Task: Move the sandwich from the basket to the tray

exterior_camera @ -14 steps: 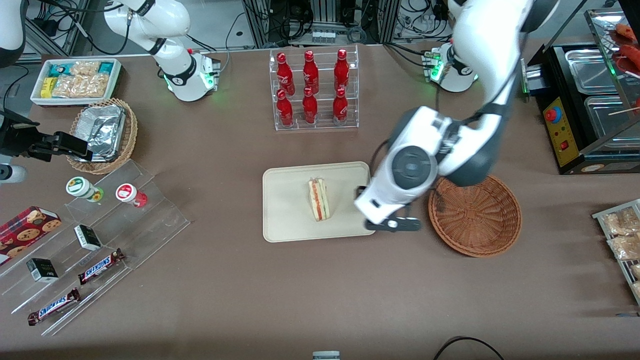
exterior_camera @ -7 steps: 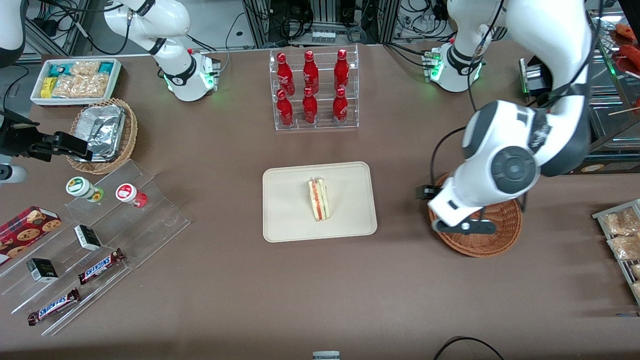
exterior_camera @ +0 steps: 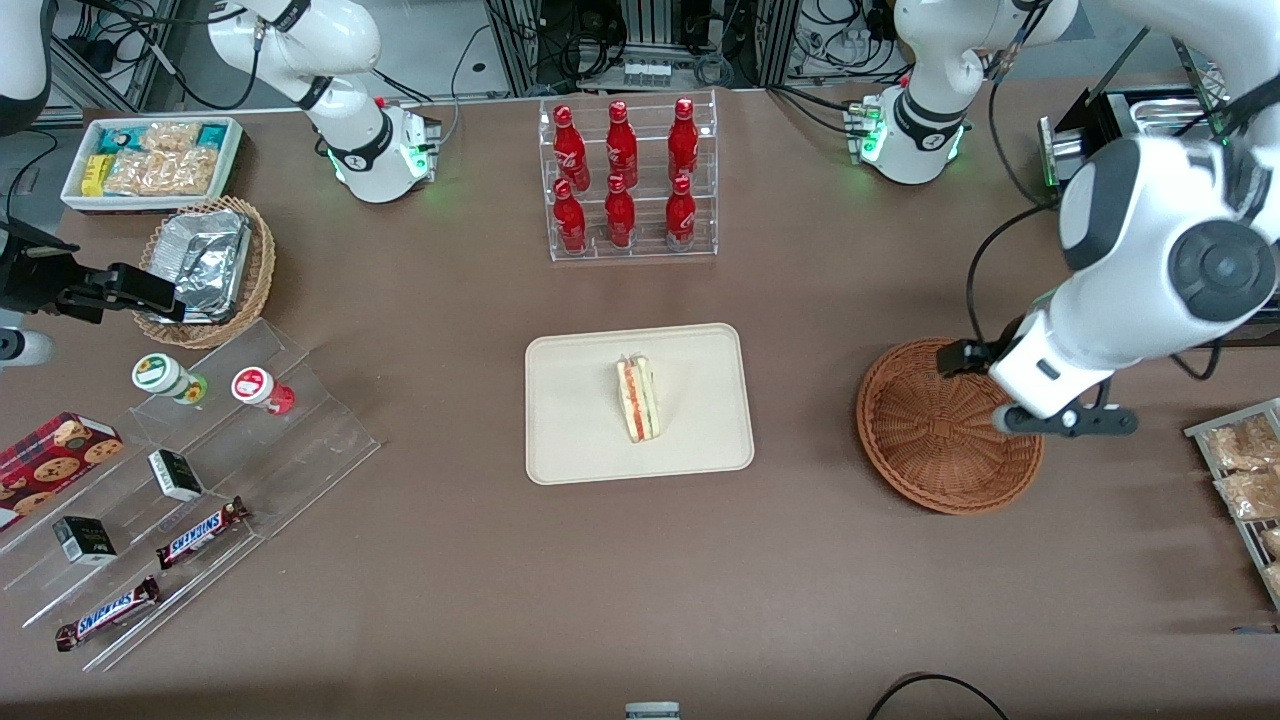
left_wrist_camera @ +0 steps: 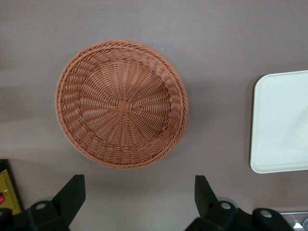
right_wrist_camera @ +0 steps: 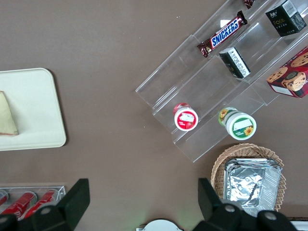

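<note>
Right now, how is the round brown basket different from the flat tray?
The basket is round, woven and reddish-brown; the tray is rectangular, smooth and cream. The basket holds nothing, while the tray has the sandwich lying on it. The gripper hangs open above the table by the basket's rim, away from the tray. Both sit flat on the brown table, side by side.

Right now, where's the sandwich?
In the front view the sandwich lies on the tray at mid-table, nearer the camera than the bottle rack. The basket beside the tray holds nothing, and the open gripper hangs above its rim.
</note>
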Tool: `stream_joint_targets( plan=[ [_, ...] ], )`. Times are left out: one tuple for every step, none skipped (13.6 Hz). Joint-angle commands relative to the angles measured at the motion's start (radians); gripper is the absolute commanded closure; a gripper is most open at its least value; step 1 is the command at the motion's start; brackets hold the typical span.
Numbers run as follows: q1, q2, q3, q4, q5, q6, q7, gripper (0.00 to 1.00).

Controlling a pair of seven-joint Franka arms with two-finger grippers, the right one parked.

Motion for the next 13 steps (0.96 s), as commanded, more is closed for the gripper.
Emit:
stream_joint_targets(
  plan=[
    [0.008, -0.108, -0.008, -0.073, 0.012, -0.021, 0.008, 0.0],
    [0.014, -0.124, -0.007, -0.074, 0.012, -0.029, 0.008, 0.0],
    [0.027, -0.135, -0.007, -0.076, 0.012, -0.034, 0.01, 0.0],
    [0.031, -0.148, -0.007, -0.076, 0.012, -0.044, 0.014, 0.0],
    [0.041, -0.16, -0.007, -0.077, 0.014, -0.047, 0.022, 0.0],
    [0.046, -0.166, -0.007, -0.083, 0.017, -0.046, 0.022, 0.0],
    [0.048, -0.19, 0.001, -0.094, 0.024, -0.047, 0.025, 0.0],
    [0.029, -0.197, 0.047, -0.094, 0.024, -0.055, 0.025, 0.0],
    [0.023, -0.207, 0.053, -0.091, 0.024, -0.066, 0.026, 0.0],
    [0.023, -0.226, 0.056, -0.091, 0.024, -0.081, 0.037, 0.0],
    [0.025, -0.23, 0.059, -0.088, 0.024, -0.101, 0.065, 0.0],
    [0.028, -0.234, 0.059, -0.086, 0.024, -0.104, 0.072, 0.0],
    [0.029, -0.237, 0.058, -0.086, 0.023, -0.104, 0.072, 0.0]
  ],
)
